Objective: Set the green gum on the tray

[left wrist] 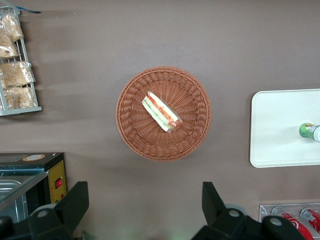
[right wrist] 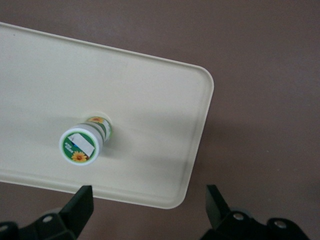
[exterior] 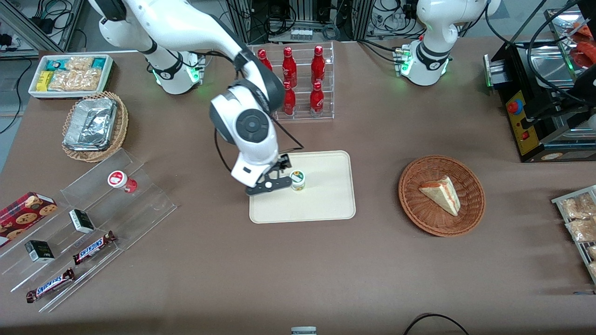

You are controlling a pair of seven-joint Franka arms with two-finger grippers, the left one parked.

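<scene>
green gum (upright) beside end effector

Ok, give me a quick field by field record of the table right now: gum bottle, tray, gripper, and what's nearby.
object: small white green-lidded gum bottle, upright
support: flat cream-beige rectangular tray, bottle standing on it
gripper: right arm's two-finger gripper, open, above the tray, not holding the bottle
nearby: brown wicker basket with a sandwich wedge, toward the parked arm's end
task state: bottle looks placed
</scene>
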